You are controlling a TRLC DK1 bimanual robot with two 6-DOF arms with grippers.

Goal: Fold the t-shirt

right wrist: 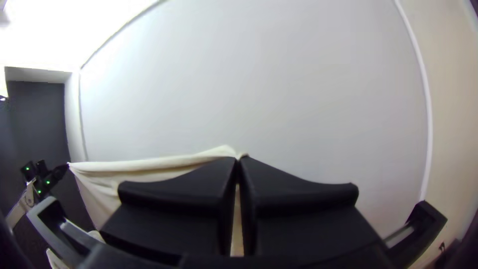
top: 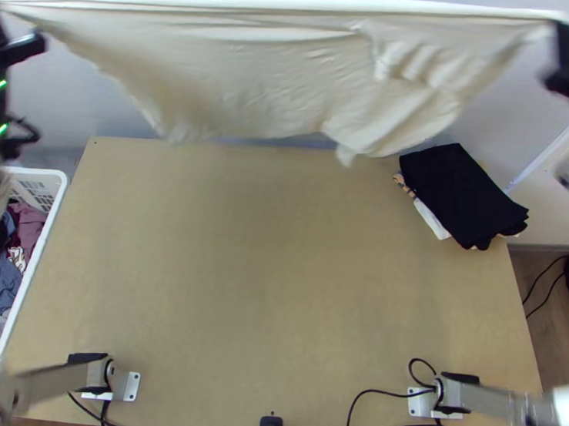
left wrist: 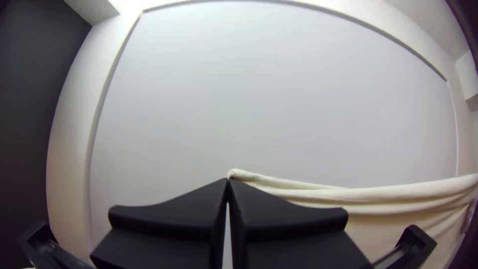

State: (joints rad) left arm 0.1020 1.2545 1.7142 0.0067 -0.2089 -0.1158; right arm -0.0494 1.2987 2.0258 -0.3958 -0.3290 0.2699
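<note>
The step in hand looks to be stretching the shirt (top: 239, 71) before laying it down: it hangs in the air beyond the table's (top: 281, 274) far edge, its top edge drawn nearly straight between the two grippers, its lower edge uneven. At the left, the left gripper (left wrist: 228, 180) has its fingers closed together, a corner of the shirt pinched at their tips. Along the middle the cloth falls in creases, with looser, bunched folds towards the right. At the right, the right gripper (right wrist: 238, 158) is likewise closed, the opposite corner nipped at its tips. The next move probably calls for both arms to lower together and draw the shirt back over the table, keeping it taut so it lands flat, and clear of the black pile (top: 463, 193) at the far right. Slack on either side could let it crumple.
</note>
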